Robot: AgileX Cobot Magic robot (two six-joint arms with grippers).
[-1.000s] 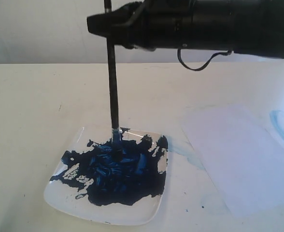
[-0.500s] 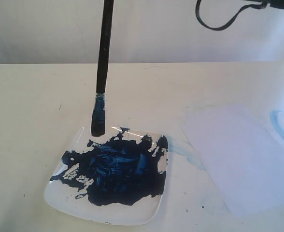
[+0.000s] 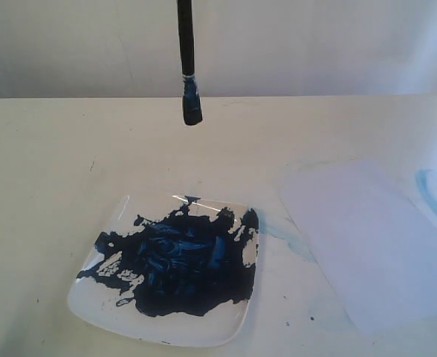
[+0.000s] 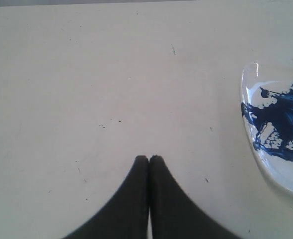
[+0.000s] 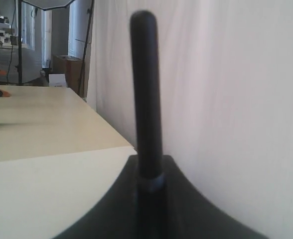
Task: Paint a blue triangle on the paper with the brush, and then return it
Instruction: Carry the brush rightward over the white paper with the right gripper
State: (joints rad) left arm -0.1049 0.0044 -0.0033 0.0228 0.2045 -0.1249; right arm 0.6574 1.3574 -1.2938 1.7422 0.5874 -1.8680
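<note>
The black brush (image 3: 186,59) hangs upright in mid-air above the table, its blue-loaded tip well above the far side of the plate. My right gripper (image 5: 149,167) is shut on the brush (image 5: 145,89), whose handle sticks up between the fingers; this gripper is out of the exterior view. The pale paper (image 3: 367,238) lies flat to the right of the plate and shows no blue triangle. My left gripper (image 4: 149,158) is shut on nothing, hovering over bare table beside the plate.
A white square plate (image 3: 92,301) smeared with dark blue paint sits at the front middle; its edge (image 4: 251,144) shows in the left wrist view. A faint light-blue smear (image 3: 435,195) marks the table at the far right.
The brush has risen out of the paint on the plate and moved up and slightly right. The right arm has lifted out of the exterior view.
</note>
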